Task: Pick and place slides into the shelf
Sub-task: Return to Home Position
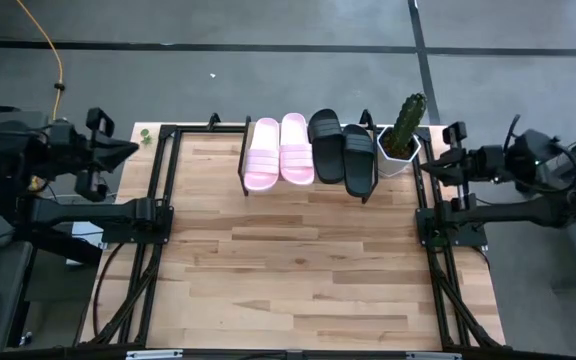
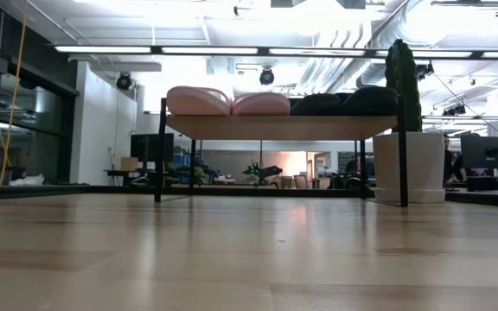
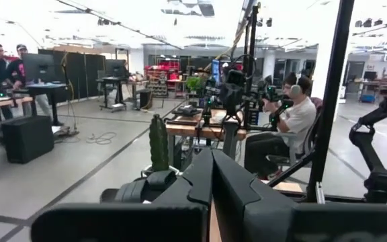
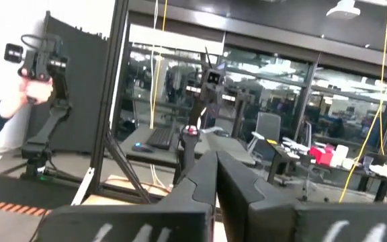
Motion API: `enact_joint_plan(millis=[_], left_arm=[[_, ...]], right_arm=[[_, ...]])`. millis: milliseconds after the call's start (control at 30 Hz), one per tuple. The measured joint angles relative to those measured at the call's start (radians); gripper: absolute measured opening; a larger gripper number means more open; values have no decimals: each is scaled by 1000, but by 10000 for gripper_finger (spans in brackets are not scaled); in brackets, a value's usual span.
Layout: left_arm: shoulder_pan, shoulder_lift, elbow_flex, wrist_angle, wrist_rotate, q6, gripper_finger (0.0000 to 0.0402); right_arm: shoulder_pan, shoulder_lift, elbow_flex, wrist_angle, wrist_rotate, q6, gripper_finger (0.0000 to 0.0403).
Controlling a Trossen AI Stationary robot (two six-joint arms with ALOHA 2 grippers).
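Four fingers (image 3: 187,191) seemingly pressed together, holding nothing.

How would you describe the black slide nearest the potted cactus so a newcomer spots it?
On the wooden table, find the low shelf holding four slides in a row. It is the end slide beside the white cactus pot, black, unlike the pink pair at the other end.

Potted cactus (image 1: 404,128) stands on wooden tabletop (image 1: 298,270).
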Motion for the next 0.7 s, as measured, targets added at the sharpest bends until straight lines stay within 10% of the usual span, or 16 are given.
enact_joint_plan(millis=[700], left_arm=[[0, -190, -418, 291, 98, -79, 0]], right_arm=[[0, -411, -482, 285, 17, 113, 0]])
